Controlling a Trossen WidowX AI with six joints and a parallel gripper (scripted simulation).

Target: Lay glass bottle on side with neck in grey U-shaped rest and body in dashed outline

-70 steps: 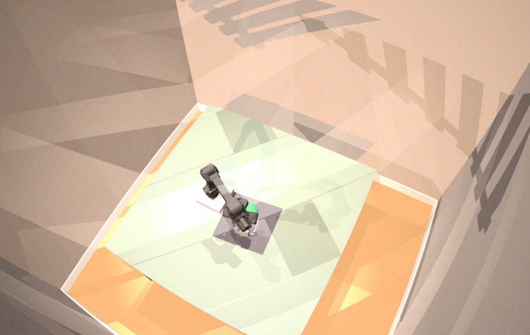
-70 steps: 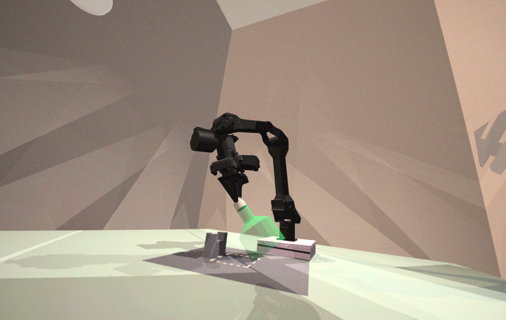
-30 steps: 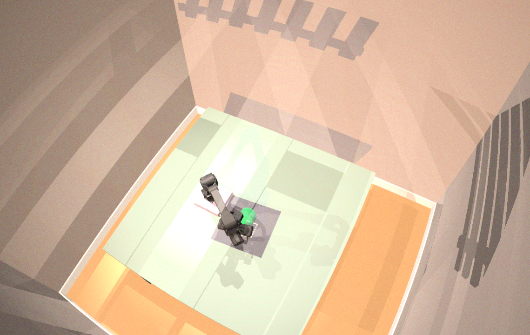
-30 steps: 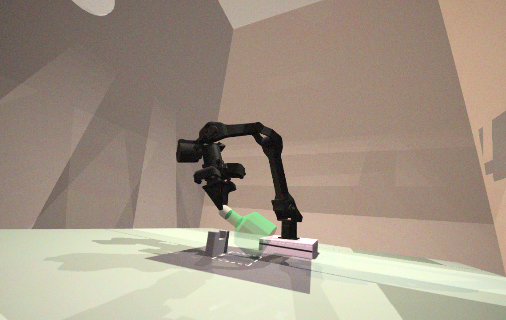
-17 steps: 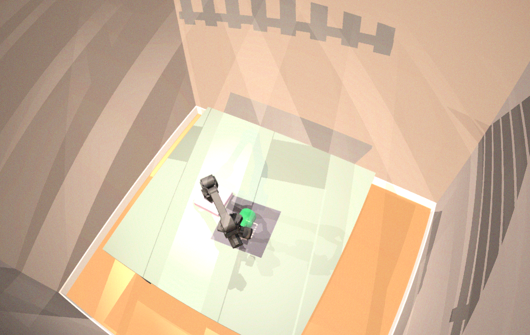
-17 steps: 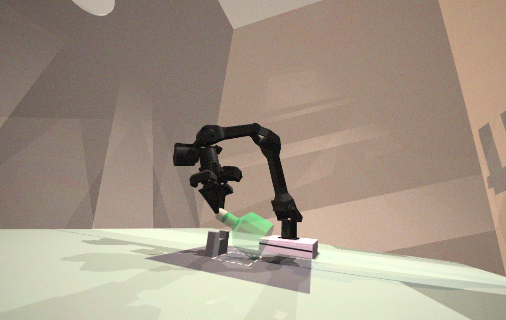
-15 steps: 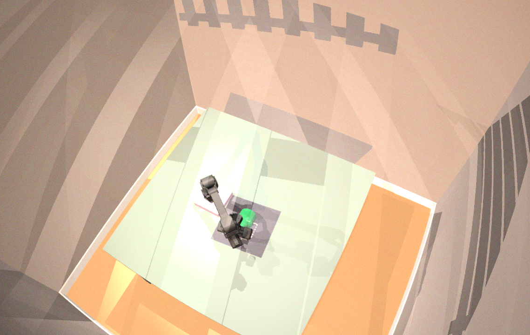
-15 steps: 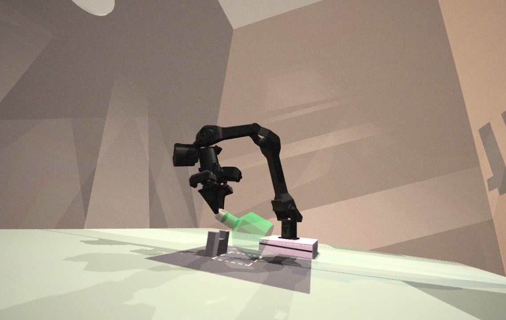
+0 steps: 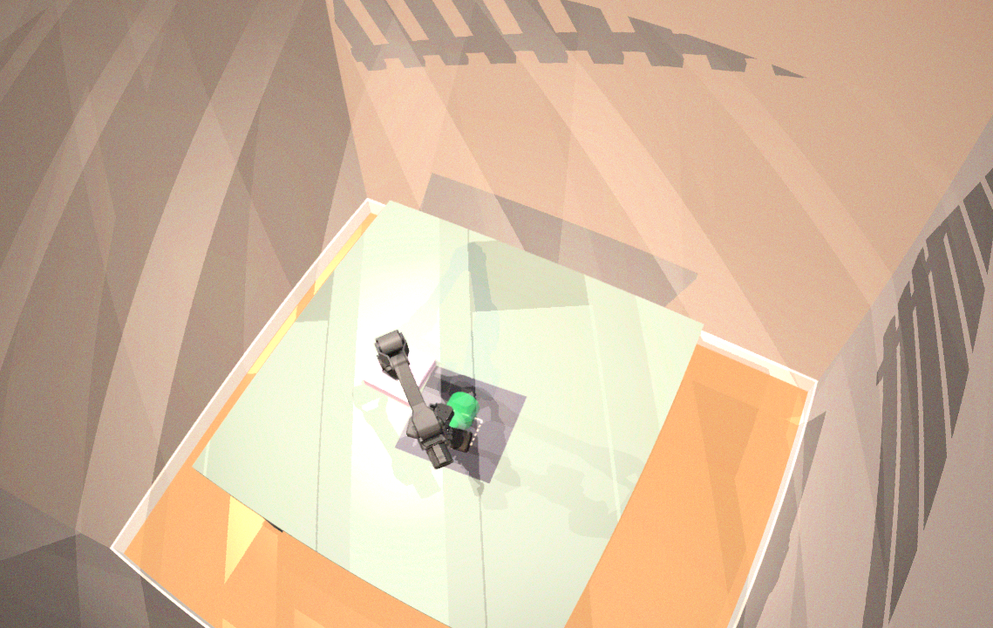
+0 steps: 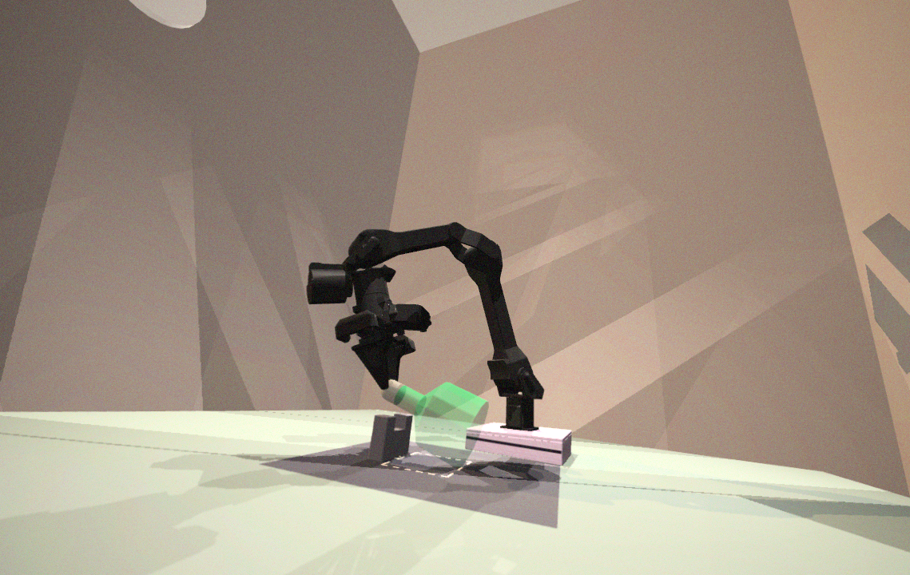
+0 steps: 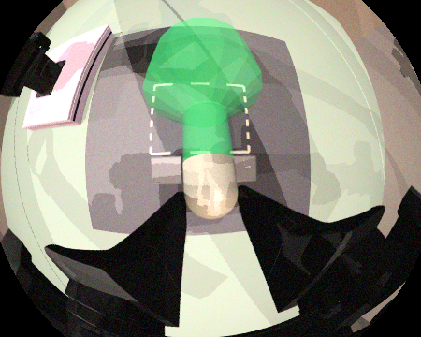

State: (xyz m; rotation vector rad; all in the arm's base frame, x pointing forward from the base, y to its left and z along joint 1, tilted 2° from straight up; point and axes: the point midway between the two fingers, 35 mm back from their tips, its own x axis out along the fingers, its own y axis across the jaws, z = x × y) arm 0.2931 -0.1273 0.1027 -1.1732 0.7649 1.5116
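Observation:
The green glass bottle (image 9: 462,409) (image 10: 455,403) (image 11: 203,61) is tilted well over, its pale-capped neck end higher than its body. My gripper (image 10: 386,386) (image 11: 210,195) is shut on that pale neck end and holds the bottle above the mat. The grey U-shaped rest (image 10: 386,438) (image 11: 166,169) stands below the neck; in the wrist view its two arms show on either side of the neck. The dashed outline (image 11: 161,153) lies beside the rest. In the wrist view the body overlaps the outline's far part and reaches beyond it. The fingertips are hidden in the top view.
A dark grey mat (image 9: 501,437) (image 10: 515,497) (image 11: 290,94) lies under the rest and outline on the pale green table top (image 9: 547,351). The arm's base stands on a pinkish-white block (image 10: 508,445) (image 11: 81,70) near the mat's edge, on the bottle body's side.

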